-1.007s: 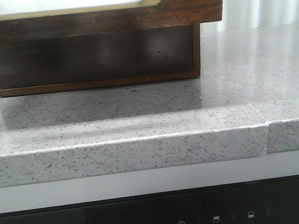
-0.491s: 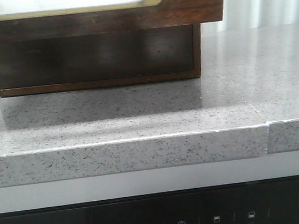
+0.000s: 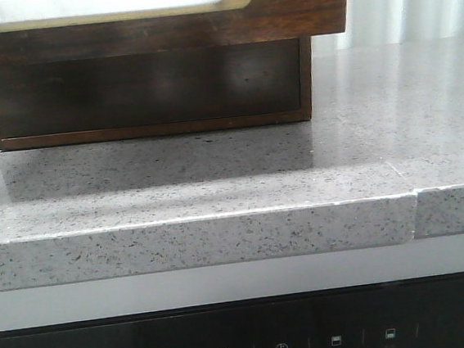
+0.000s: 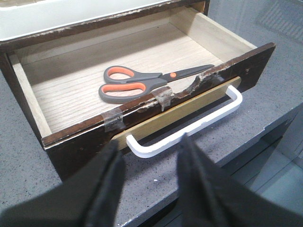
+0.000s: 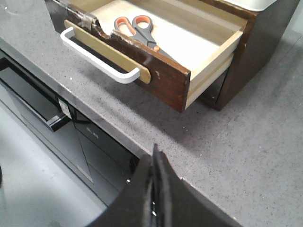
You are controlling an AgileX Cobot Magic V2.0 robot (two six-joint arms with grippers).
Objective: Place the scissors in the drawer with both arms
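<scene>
The drawer (image 4: 78, 144) stands pulled out from its cabinet over the grey counter. The scissors (image 4: 142, 82), with dark grey handles and orange loops, lie flat on its pale wooden floor. In front of the drawer's white handle (image 4: 189, 127), my left gripper (image 4: 151, 142) hangs open, apart from the handle, with nothing between its fingers. In the right wrist view the drawer (image 5: 170, 80), the scissors (image 5: 137, 28) and the handle (image 5: 94, 59) all show. My right gripper (image 5: 155, 158) is shut and empty above the counter's edge, away from the drawer's corner. The front view shows the drawer front (image 3: 298, 3) but neither arm.
The dark wooden cabinet (image 3: 142, 92) stands on the speckled grey counter (image 3: 216, 175), which has a seam (image 3: 417, 205) near its front edge. A black appliance panel (image 3: 232, 347) sits below the counter. The drawer's top front edge is chipped and taped (image 4: 113, 118).
</scene>
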